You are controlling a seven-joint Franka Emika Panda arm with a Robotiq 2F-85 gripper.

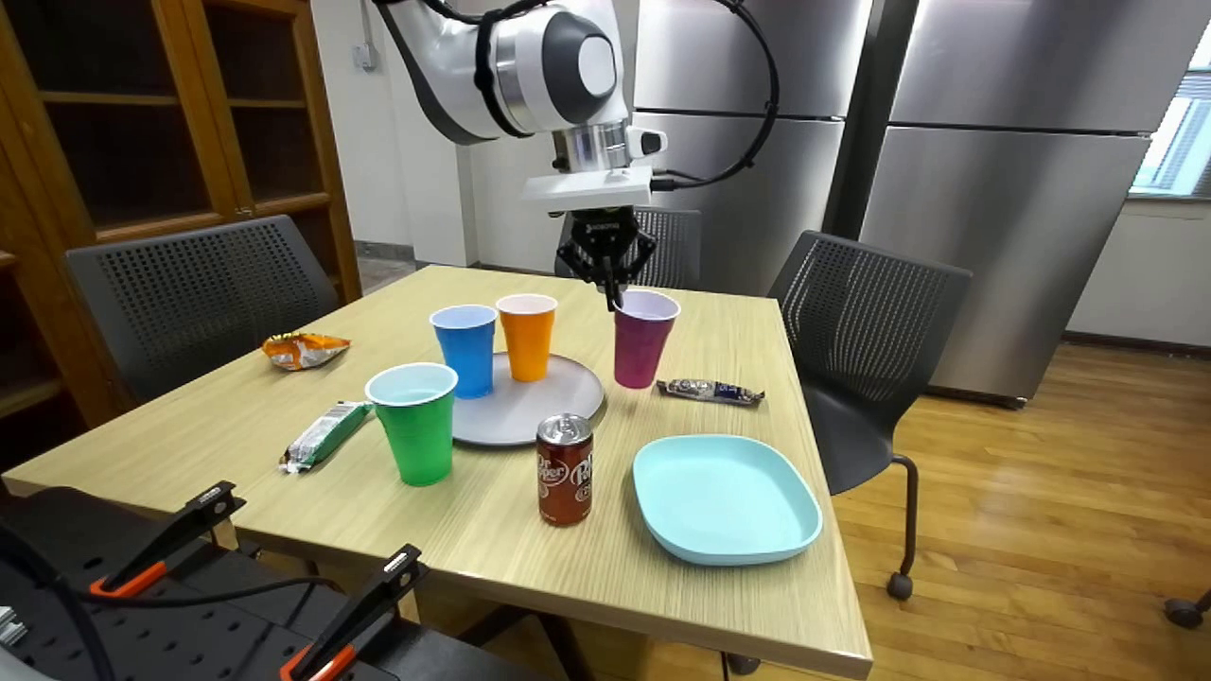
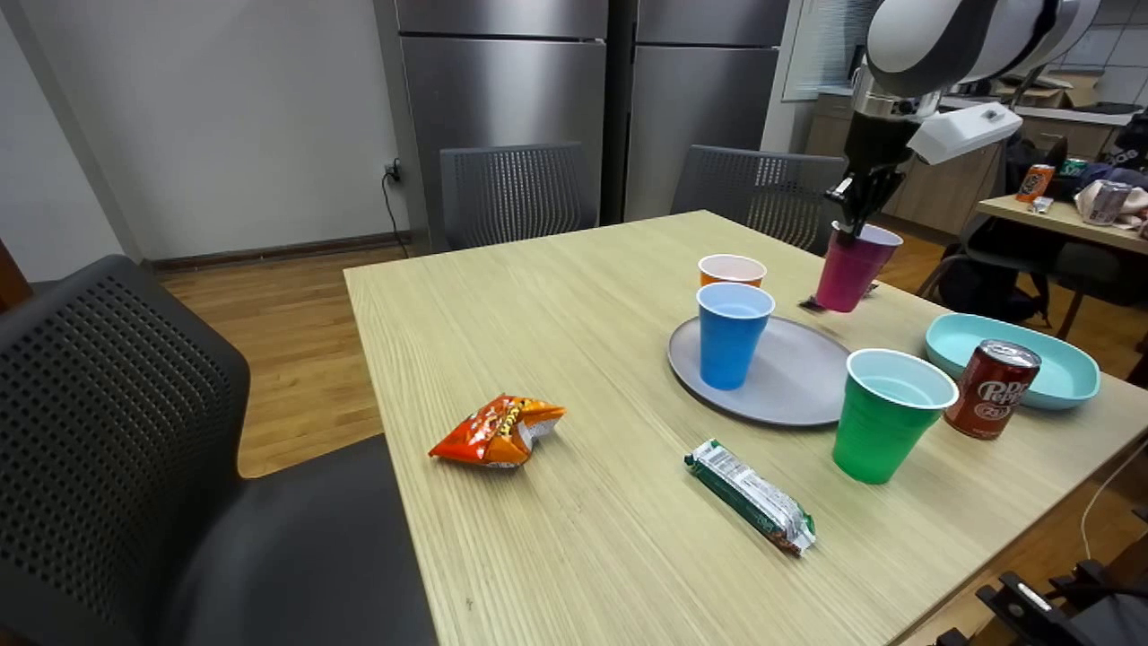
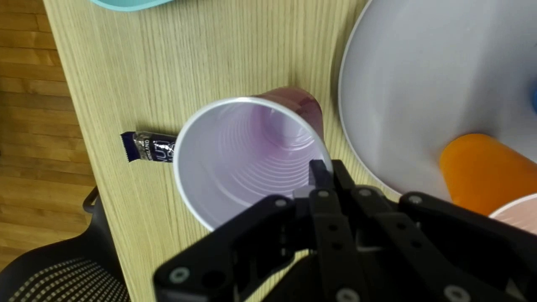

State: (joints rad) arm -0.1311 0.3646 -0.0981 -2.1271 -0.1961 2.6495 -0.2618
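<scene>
My gripper [image 1: 613, 299] is shut on the rim of a purple cup [image 1: 643, 350], with one finger inside the cup and one outside. The wrist view shows the fingertips [image 3: 331, 170] pinching the white rim of this cup [image 3: 243, 147]. In an exterior view the gripper [image 2: 850, 231] also meets the rim of the purple cup [image 2: 847, 278]. The cup is open side up; its base is clear of the table. A dark-wrapped bar [image 1: 711, 392] lies beside it. A grey plate [image 3: 398, 84] is close by, bearing an orange cup [image 1: 527, 340] and a blue cup [image 1: 465, 355].
A green cup [image 1: 416, 430], a soda can [image 1: 565, 473] and a teal plate [image 1: 728, 501] stand nearer the front of the table. A green-wrapped bar [image 2: 752, 498] and an orange snack bag [image 2: 498, 432] lie on the other side. Chairs [image 1: 866, 350] surround the table.
</scene>
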